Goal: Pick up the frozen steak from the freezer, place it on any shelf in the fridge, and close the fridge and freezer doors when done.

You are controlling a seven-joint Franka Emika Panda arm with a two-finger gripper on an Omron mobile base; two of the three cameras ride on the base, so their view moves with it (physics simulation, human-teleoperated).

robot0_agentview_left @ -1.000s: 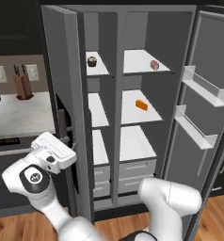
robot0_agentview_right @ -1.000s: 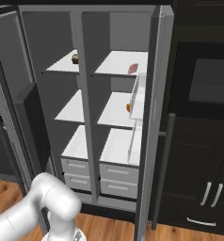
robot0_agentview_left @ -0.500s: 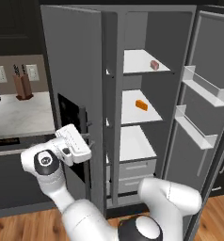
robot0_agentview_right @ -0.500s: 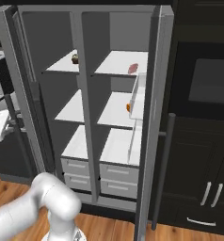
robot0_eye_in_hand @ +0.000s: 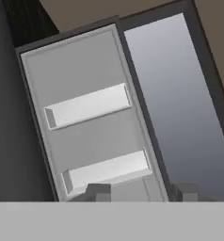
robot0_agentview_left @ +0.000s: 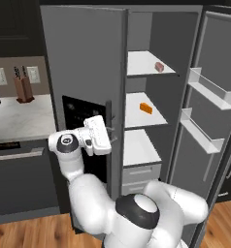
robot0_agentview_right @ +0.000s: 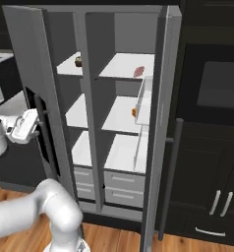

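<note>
Arm (robot0_agentview_left: 78, 179) raised from base, elbow bent, forearm reaching left. Gripper (robot0_agentview_left: 110, 137) level at chest height, pointing right. Fingertips (robot0_eye_in_hand: 99, 191) apart, nothing between them.

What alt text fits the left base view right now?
The gripper presses at the freezer door, which is swung nearly shut. The fridge beside it stands open, with the frozen steak on its top shelf and an orange wedge one shelf below.
</note>
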